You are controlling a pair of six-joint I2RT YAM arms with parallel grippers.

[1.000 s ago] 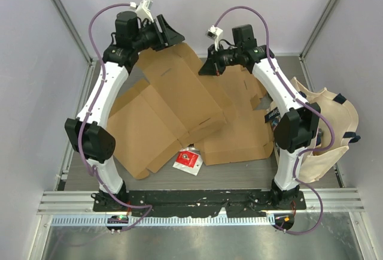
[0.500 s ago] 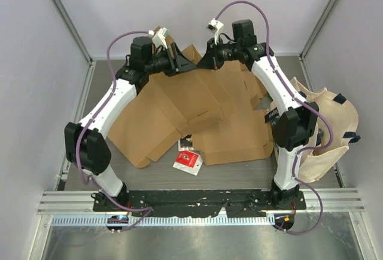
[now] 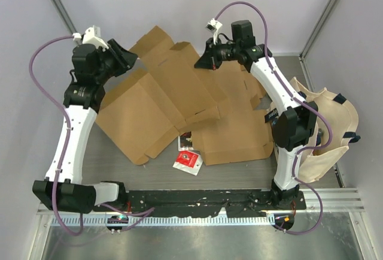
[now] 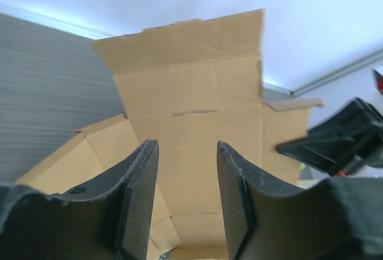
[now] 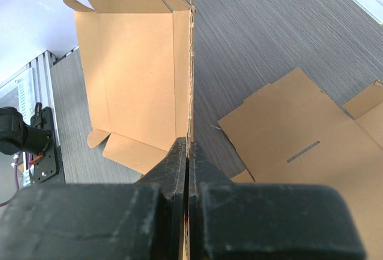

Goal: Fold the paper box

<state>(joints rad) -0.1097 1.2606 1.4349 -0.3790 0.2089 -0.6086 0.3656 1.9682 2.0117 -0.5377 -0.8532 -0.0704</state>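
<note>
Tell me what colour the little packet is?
The packet is red and white, clearest from the top view.

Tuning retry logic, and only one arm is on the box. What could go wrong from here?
1. The right fingers pinch only a thin edge of the box, so the raised panel could slip out or tear there.
2. The left fingers are open and hold nothing, so the box may swing or flop if the right arm moves.
3. The box overlaps a second flat sheet, and a red packet lies at its near edge. Dragging could shift both.
</note>
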